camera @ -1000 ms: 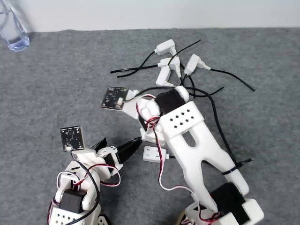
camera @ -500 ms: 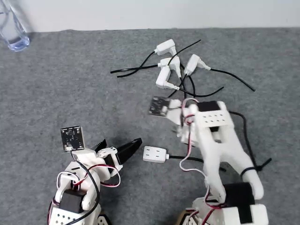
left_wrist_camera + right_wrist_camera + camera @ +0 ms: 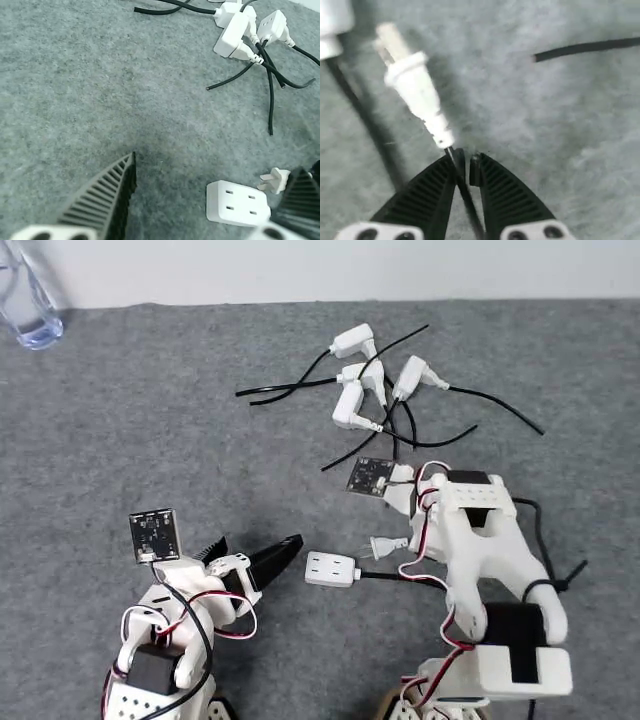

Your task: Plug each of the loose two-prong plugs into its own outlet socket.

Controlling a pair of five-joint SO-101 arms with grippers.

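Plug (image 3: 385, 546) sits just beside the outlet block (image 3: 331, 568), prongs toward it. We've got our right gripper (image 3: 467, 167) pinched nearly shut on its cord (image 3: 465, 197); left gripper (image 3: 215, 165) gapes wide, empty. Next we probably let go of the cord.

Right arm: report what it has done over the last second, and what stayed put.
The right arm swung to the right and lowered to the table, and a plug now lies beside the outlet block, prongs toward it. The right gripper is shut on the black cord just behind that plug. The left gripper, open, the outlet block and the pile stayed put.
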